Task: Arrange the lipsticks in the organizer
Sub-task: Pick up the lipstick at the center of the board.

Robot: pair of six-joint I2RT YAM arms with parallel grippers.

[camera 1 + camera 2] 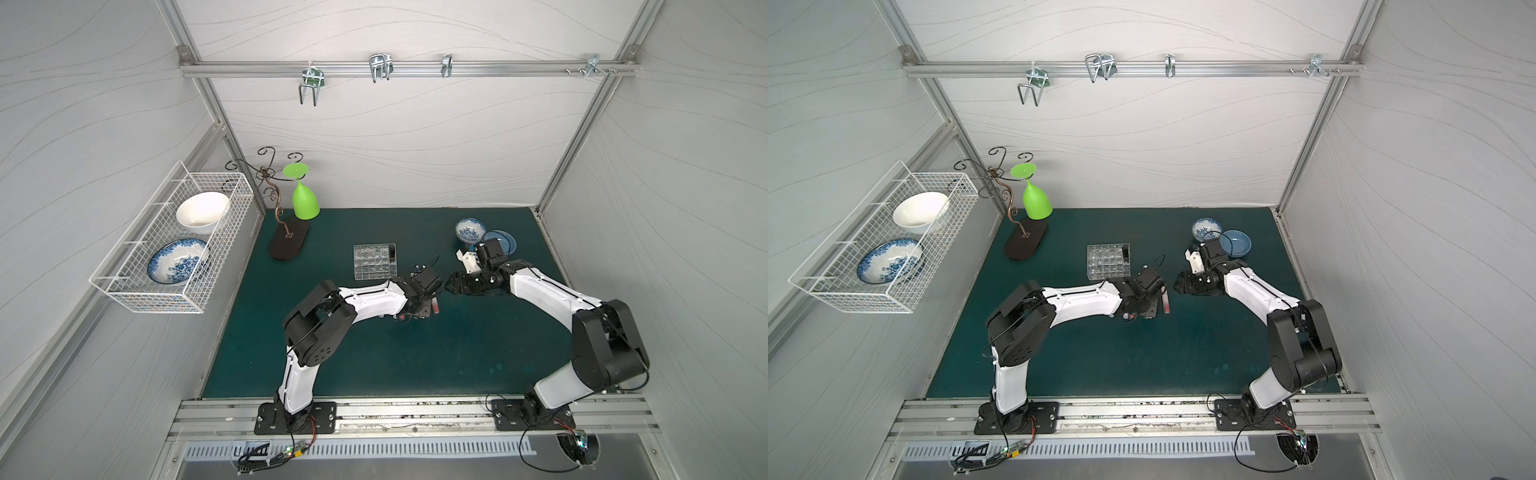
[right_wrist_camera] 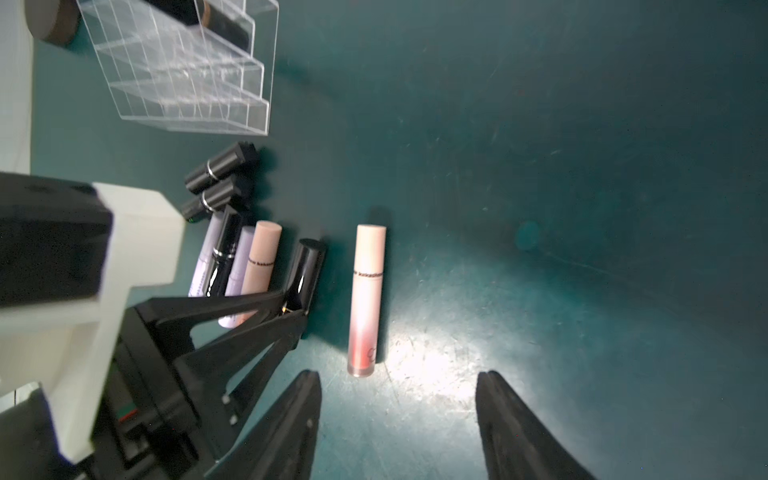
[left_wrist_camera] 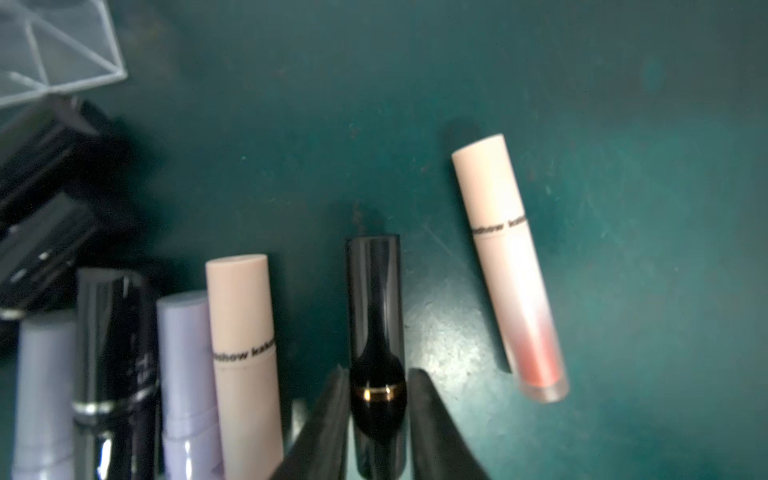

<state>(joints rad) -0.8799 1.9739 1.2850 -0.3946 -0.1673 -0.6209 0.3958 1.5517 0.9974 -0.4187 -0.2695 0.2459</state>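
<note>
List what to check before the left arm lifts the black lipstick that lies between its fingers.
1. The left gripper straddles the black lipstick: ok.
2. Grip closed firmly on it: cannot tell.
3. The right gripper is open and empty: ok.
4. The organizer has free cells: ok.
5. Room between the two grippers: cannot tell; they look close in both top views.

Clear organizer (image 1: 375, 261) (one corner cell dark) stands on green mat (image 1: 415, 353).
</note>
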